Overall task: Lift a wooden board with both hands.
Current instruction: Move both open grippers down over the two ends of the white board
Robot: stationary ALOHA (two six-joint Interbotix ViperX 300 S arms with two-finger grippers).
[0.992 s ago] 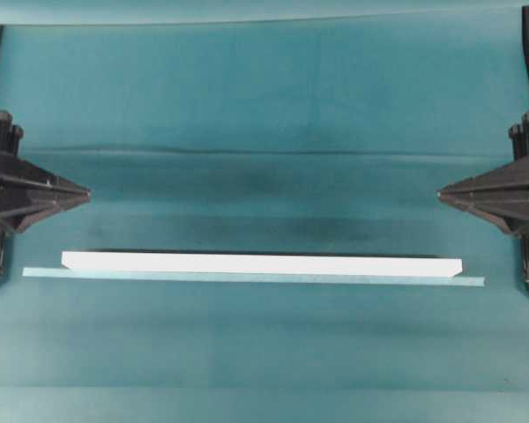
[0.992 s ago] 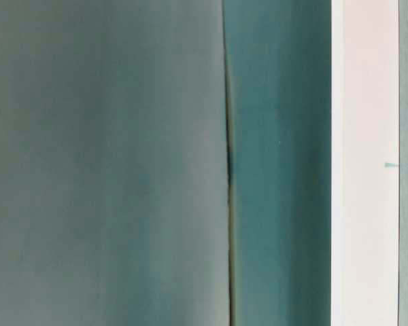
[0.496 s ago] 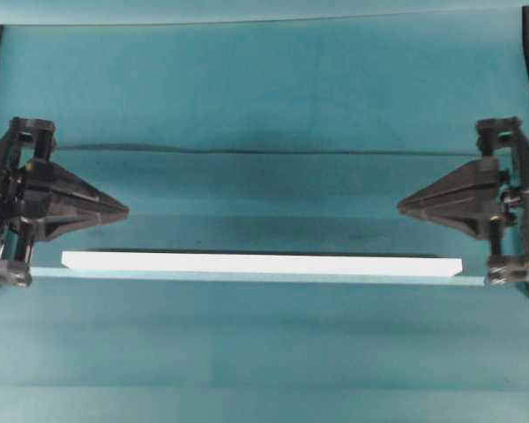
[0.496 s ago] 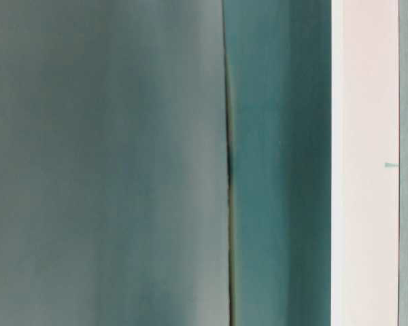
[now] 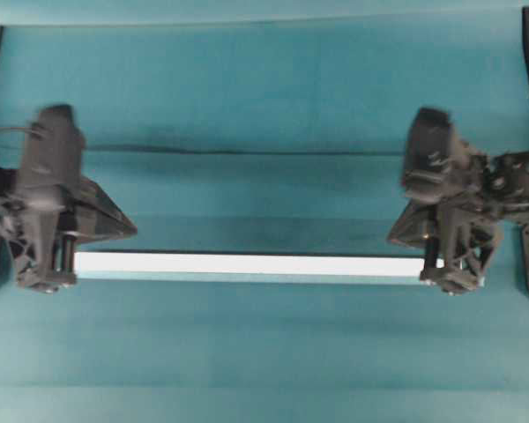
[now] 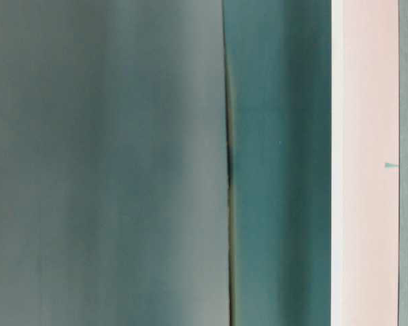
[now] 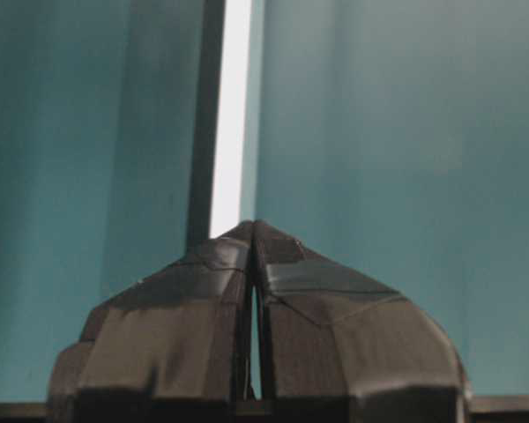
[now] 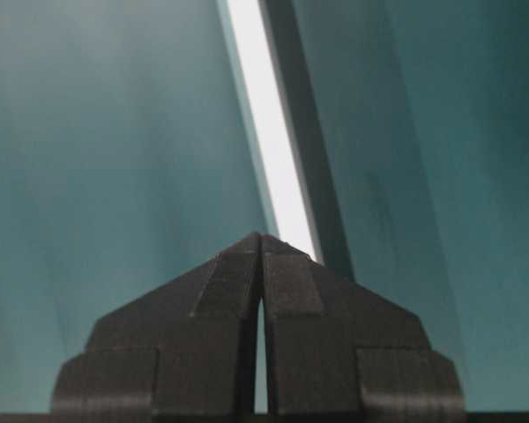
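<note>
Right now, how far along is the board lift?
Done: both arms are coming down towards the board. In hand: left gripper and right gripper are shut, tips still in the air; no contact yet. Left: the lift itself. The board seems to lie on the cloth by the teal strip.

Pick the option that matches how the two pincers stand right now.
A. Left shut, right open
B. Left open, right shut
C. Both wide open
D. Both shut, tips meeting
D: in each wrist view the left pincer and the right pincer have their tips pressed together, with the wooden board running away beyond them.
</note>
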